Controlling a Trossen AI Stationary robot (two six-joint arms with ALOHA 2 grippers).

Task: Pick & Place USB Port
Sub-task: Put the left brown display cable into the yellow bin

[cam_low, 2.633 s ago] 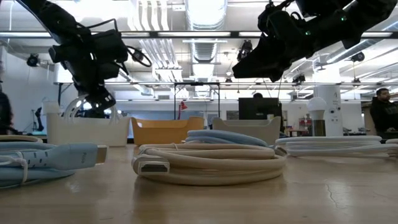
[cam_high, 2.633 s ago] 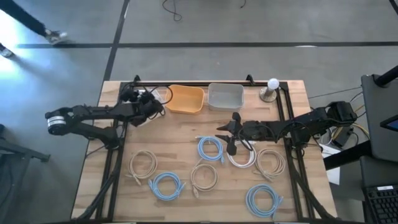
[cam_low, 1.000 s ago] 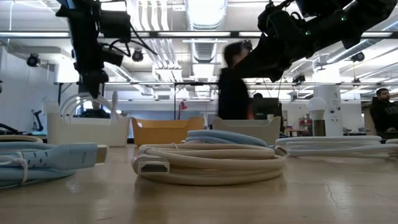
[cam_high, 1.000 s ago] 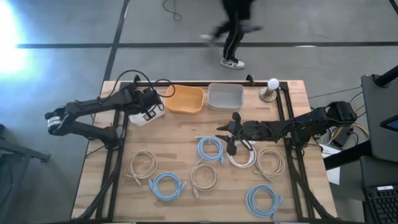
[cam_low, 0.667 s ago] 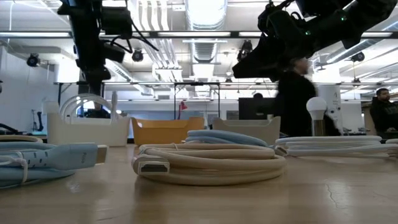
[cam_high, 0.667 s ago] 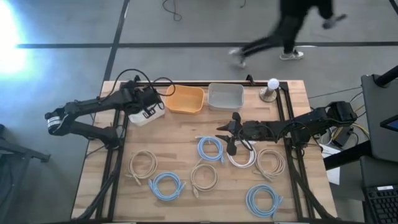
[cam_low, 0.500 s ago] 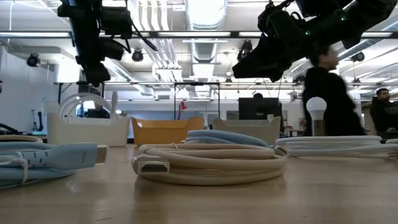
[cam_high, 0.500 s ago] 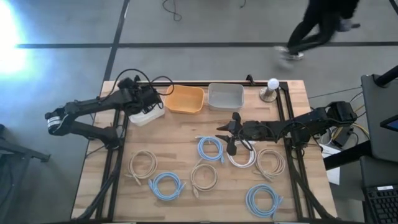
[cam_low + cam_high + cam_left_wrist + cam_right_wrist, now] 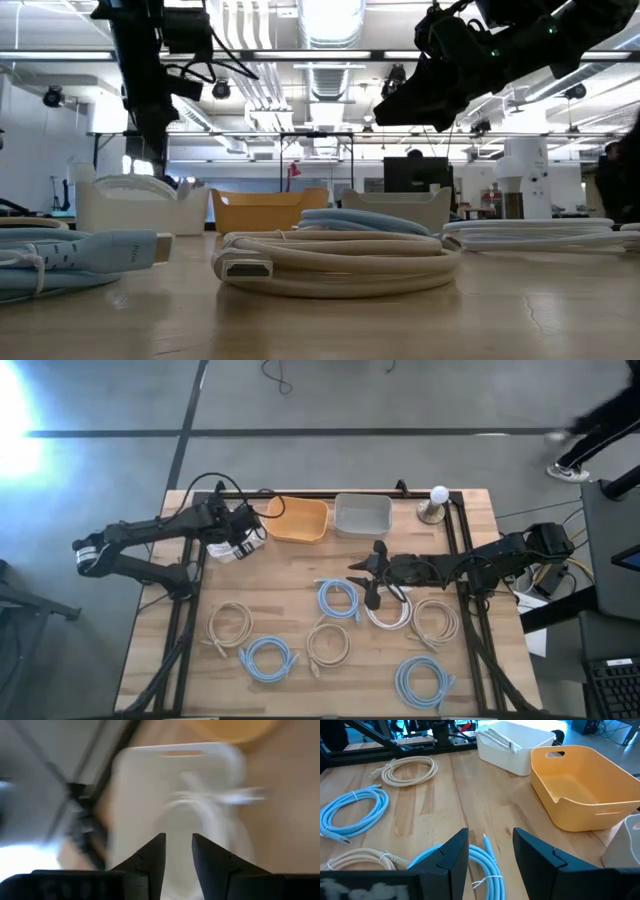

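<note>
My left gripper (image 9: 243,532) (image 9: 178,851) hovers open over the white bin (image 9: 228,552) (image 9: 150,780) at the table's far left. A white coiled cable (image 9: 215,805) (image 9: 130,182) lies inside that bin, apart from the fingers. My right gripper (image 9: 372,574) (image 9: 490,845) hangs open above the table's middle, over a blue coil (image 9: 338,598) and a white coil (image 9: 388,612), touching neither. Several more beige and blue coiled cables lie flat on the near half of the table.
An orange bin (image 9: 297,520) and a clear bin (image 9: 362,514) stand beside the white bin along the far edge. A light bulb on a stand (image 9: 437,497) is at the far right corner. A person's legs (image 9: 600,420) show beyond the table's far right.
The white cable loop that stood up out of the white bin below my left gripper has sunk and now lies low inside the bin. A person has walked across the floor beyond the table, from middle to right.
</note>
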